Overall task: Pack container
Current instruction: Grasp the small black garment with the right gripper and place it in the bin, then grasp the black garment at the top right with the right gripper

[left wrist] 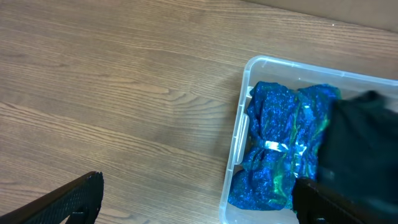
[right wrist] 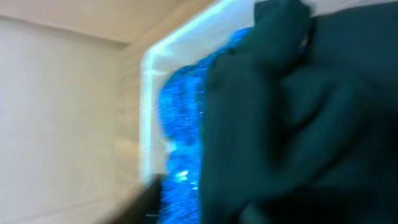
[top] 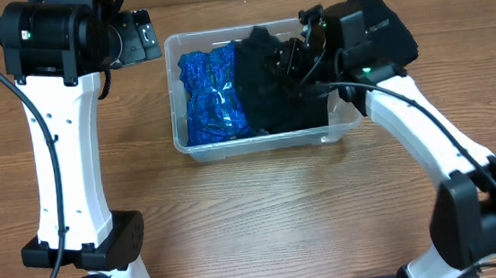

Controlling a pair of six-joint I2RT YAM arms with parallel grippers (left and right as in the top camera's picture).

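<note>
The clear container [top: 184, 145] stands at the table's middle back. A blue sparkly garment [top: 212, 93] fills its left half and a black garment [top: 266, 88] lies bunched in its right half. My right gripper [top: 299, 58] is raised above the black garment, over the container. The right wrist view is blurred: the black garment [right wrist: 305, 112] covers most of it, beside the blue garment [right wrist: 183, 124] and the container rim [right wrist: 149, 106]. Only one dark finger [right wrist: 148, 200] shows. My left gripper [left wrist: 199, 205] is open and empty, raised above the container's left edge [left wrist: 239, 137].
Bare wooden tabletop [top: 282, 217] surrounds the container, except for another black garment at its back right. The left arm's white column [top: 64, 146] stands to the left and the right arm's base [top: 475, 218] at the front right. A pale wall runs along the table's far edge.
</note>
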